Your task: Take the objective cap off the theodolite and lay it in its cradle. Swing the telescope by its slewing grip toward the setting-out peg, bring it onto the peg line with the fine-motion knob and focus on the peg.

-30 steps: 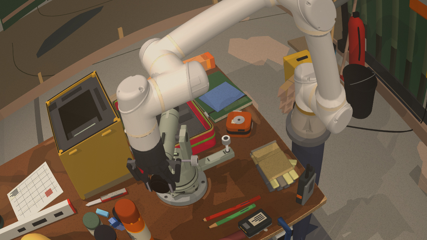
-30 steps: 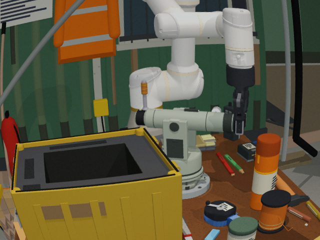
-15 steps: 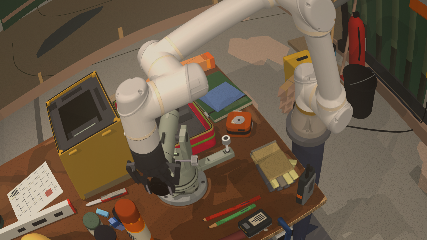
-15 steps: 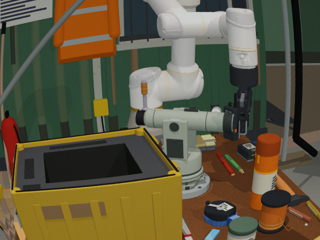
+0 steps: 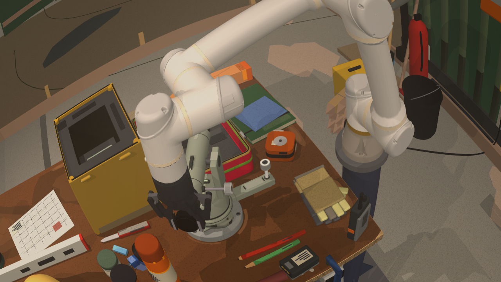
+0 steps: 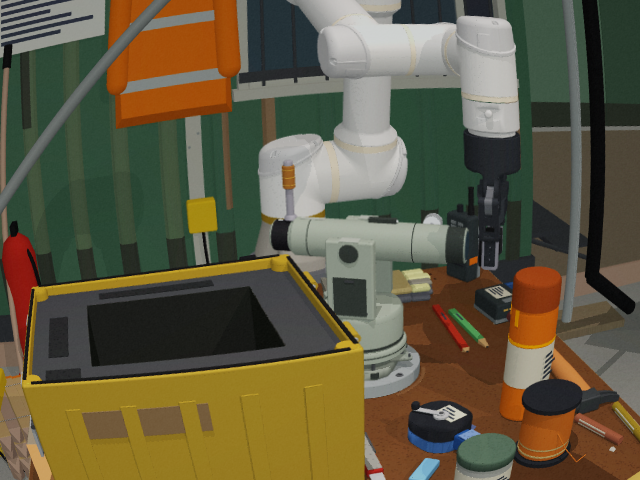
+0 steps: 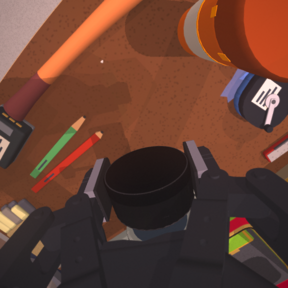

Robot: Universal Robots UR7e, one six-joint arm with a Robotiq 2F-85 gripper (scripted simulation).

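On the brown worktable a grey-green theodolite (image 5: 210, 182) stands on a round base, its telescope (image 6: 372, 238) lying level. My gripper (image 7: 146, 172) comes down at the telescope's objective end, and its two fingers are clamped on either side of the round black objective cap (image 7: 147, 182), which sits just off the front of the tube (image 5: 185, 220). A grey arm with a knurled silver knob (image 5: 265, 164) sticks out from the theodolite's base, and a second knurled knob (image 5: 228, 188) sits on its side. An orange-tipped slewing grip stands up from the eyepiece end.
A yellow foam-lined case (image 5: 101, 154) stands open left of the theodolite. An orange and white flask (image 6: 532, 330), a red and a green pencil (image 5: 273, 247), a black meter (image 5: 299, 261), gloves (image 5: 322, 198), a radio (image 5: 359, 217) and a tape measure (image 5: 280, 144) lie around it.
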